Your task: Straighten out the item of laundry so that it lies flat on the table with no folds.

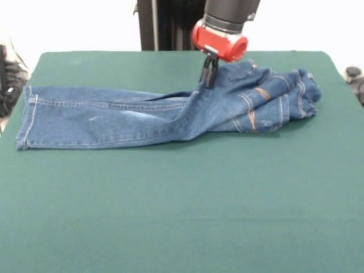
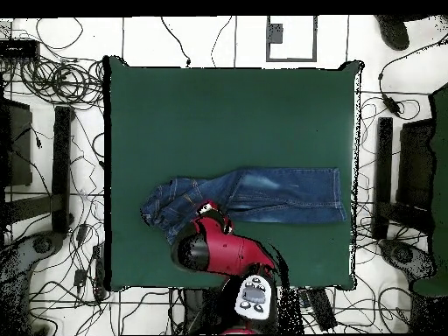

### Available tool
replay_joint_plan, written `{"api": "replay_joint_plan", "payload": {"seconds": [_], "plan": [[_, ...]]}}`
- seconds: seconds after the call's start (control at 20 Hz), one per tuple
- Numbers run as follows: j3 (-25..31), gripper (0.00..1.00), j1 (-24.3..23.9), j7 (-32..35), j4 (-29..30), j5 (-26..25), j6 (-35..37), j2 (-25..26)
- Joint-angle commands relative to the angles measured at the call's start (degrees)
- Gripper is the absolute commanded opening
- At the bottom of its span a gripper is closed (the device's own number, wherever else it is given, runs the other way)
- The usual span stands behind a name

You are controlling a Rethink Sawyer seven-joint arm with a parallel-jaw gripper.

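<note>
where the red and black arm (image 1: 227, 25) comes down from the far edge, its gripper (image 1: 208, 73) sits with the two black fingers pressed together, tips right at the denim near the crotch of the jeans (image 1: 165, 111). whether any cloth is pinched between them cannot be told from either view. the jeans lie across the far half of the green table (image 1: 182, 205). seen from the front, the legs lie one on the other, stretched out fairly flat toward the left with the hem near the left edge, while the waist end is bunched and folded over into a lump on the right, orange stitching showing. from overhead the arm (image 2: 219, 249) covers part of the crumpled end of the jeans (image 2: 280, 194), and the table (image 2: 227, 114) beyond them is bare cloth.
</note>
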Motion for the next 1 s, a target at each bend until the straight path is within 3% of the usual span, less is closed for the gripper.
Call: {"api": "replay_joint_plan", "payload": {"seconds": [0.05, 0.4, 1.0], "plan": [[10.0, 0.00, -0.9, 11.1, 4.1, 1.8, -4.4, -2.2], [9.3, 0.00, 1.4, 11.4, -3.3, 7.3, -1.6, -2.0], [7.4, 0.00, 5.1, 12.2, -18.8, 20.6, -16.0, 12.4]]}}
